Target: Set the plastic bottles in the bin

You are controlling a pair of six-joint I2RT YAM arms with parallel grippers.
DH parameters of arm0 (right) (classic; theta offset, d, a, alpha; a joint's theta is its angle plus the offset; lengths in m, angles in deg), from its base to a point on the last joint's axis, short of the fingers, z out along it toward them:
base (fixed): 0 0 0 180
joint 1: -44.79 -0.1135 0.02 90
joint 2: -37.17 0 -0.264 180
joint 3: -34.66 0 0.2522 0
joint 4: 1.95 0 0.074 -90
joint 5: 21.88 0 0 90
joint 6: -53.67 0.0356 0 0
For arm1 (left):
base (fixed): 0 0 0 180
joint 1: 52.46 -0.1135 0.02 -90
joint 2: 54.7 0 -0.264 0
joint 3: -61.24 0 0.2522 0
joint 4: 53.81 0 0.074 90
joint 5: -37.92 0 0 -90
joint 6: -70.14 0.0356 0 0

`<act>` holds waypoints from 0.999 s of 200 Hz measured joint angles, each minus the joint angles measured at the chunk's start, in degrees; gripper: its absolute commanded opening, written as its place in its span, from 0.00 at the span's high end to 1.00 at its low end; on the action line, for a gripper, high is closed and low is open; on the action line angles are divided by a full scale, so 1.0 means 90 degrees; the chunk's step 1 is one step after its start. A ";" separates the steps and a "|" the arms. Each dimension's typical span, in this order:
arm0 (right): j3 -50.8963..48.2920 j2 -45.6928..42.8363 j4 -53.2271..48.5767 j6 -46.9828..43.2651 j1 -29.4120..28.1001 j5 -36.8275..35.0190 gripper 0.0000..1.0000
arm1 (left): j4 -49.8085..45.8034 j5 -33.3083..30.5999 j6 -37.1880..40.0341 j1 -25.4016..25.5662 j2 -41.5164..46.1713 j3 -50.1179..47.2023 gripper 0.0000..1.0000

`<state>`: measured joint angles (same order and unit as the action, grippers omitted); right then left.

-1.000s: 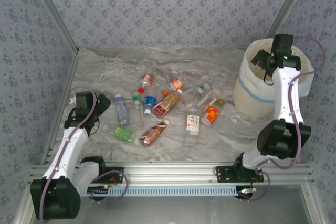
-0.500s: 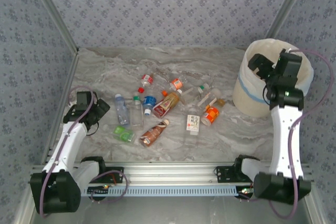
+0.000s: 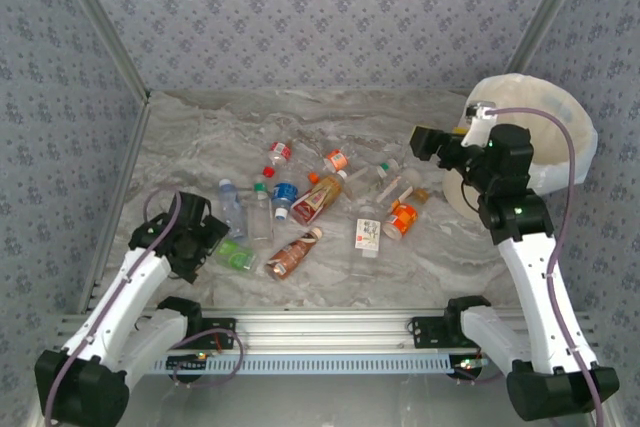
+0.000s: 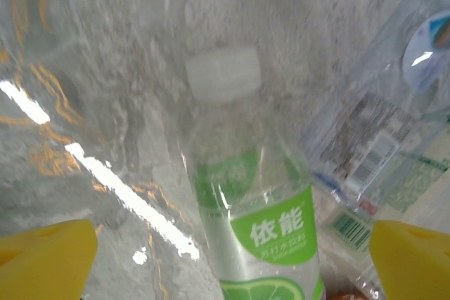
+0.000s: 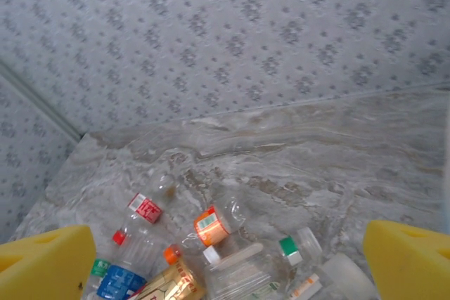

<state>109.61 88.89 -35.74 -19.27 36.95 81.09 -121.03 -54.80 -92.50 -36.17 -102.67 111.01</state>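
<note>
Your left tool (image 3: 210, 243) is low at the near-left edge of the pile, spread wide. In its wrist view the yellow fingers (image 4: 43, 258) sit on either side of the green-label bottle (image 4: 271, 237), which lies on the worktop (image 4: 105, 103) with its white cap (image 4: 222, 74) pointing away from the camera. The fingers aren't touching it, as far as that view shows. A second clear bottle (image 4: 373, 131) with a barcode label lies slanted just beside it on the right.

Your right tool (image 3: 428, 141) is raised just left of the bin (image 3: 578, 152) — also spread wide, with nothing between its fingers (image 5: 411, 261). Its camera looks over the far part of the pile toward the patterned back wall (image 5: 246, 26). Below it are a red-cap bottle (image 5: 140, 214), an orange-cap bottle (image 5: 209, 224) and a green-cap bottle (image 5: 289, 246).

The bottles (image 3: 320, 202) lie loose in the middle of the worktop, mostly on their sides, and none touches the bin. The bin stands at the far right with a white bag liner (image 3: 545, 107) folded over the rim. The right arm (image 3: 520, 237) covers part of its front. You can't tell from here what's inside it.
</note>
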 measured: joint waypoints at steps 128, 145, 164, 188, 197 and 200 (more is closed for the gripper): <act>-0.0702 -0.0260 0.0425 -0.0221 -0.0869 -0.0313 0.00 | 0.1411 0.0209 -0.1110 0.0355 -0.0639 -0.0896 0.21; -0.0702 -0.0260 0.0430 -0.0236 -0.0901 -0.0369 0.00 | 0.1477 0.0211 -0.1151 0.0372 -0.0597 -0.1076 0.24; -0.0702 -0.0260 0.0444 -0.0238 -0.0937 -0.0420 0.00 | 0.1520 0.0204 -0.1188 0.0372 -0.0588 -0.1236 0.27; -0.0702 -0.0255 0.0444 -0.0238 -0.1001 -0.0471 0.00 | 0.1622 0.0182 -0.1222 0.0372 -0.0600 -0.1358 0.35; -0.0702 -0.0245 0.0444 -0.0240 -0.1022 -0.0500 0.00 | 0.1613 0.0180 -0.1212 0.0372 -0.0600 -0.1360 0.37; -0.0702 -0.0243 0.0444 -0.0238 -0.1027 -0.0512 0.00 | 0.1605 0.0180 -0.1202 0.0372 -0.0600 -0.1360 0.38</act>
<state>103.29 86.71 -31.74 -21.41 27.71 76.48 -106.58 -53.18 -103.32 -32.82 -108.07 98.77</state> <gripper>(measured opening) 0.999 0.653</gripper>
